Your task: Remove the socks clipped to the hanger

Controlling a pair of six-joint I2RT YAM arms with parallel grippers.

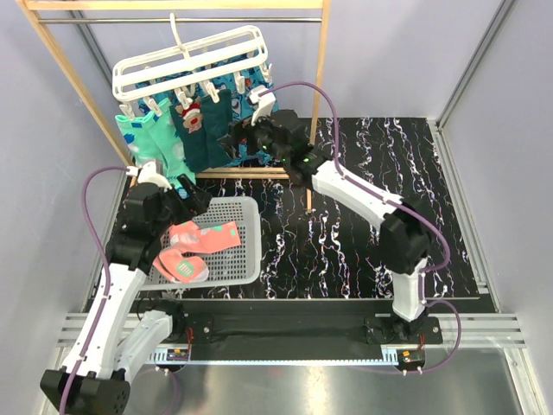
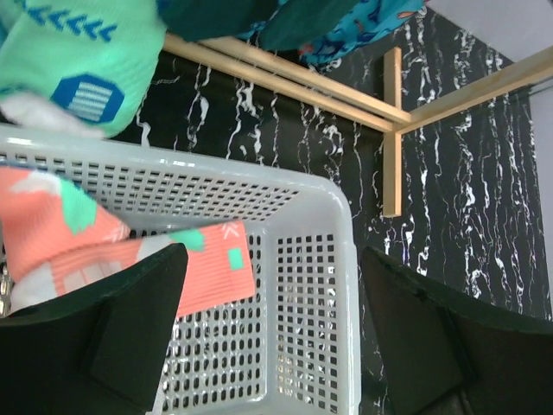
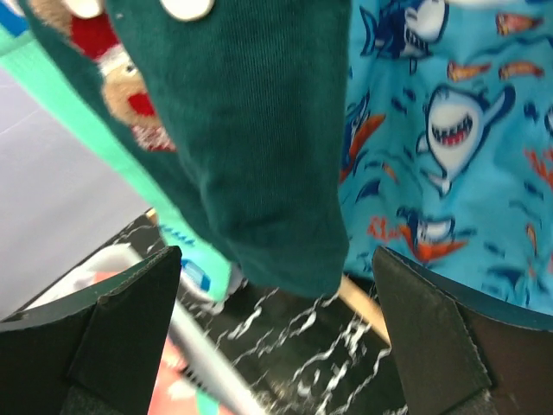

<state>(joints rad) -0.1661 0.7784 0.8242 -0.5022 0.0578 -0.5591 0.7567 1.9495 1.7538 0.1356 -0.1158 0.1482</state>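
Right end effector (image 3: 276, 259) spread; dark teal sock (image 3: 251, 147) toe between fingers (image 3: 121, 337).

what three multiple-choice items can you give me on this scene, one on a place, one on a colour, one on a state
1. Where do the pink socks lie?
A in the white basket
B in a drawer
C on a chair

2. What colour is the hanging sock before the right pincer?
A yellow
B dark teal
C pink

3. How is the right pincer?
A shut on a sock
B shut on nothing
C open

1 A, they rest on its mesh floor; 2 B, the right wrist view shows dark teal fabric; 3 C, its fingers stand wide apart.
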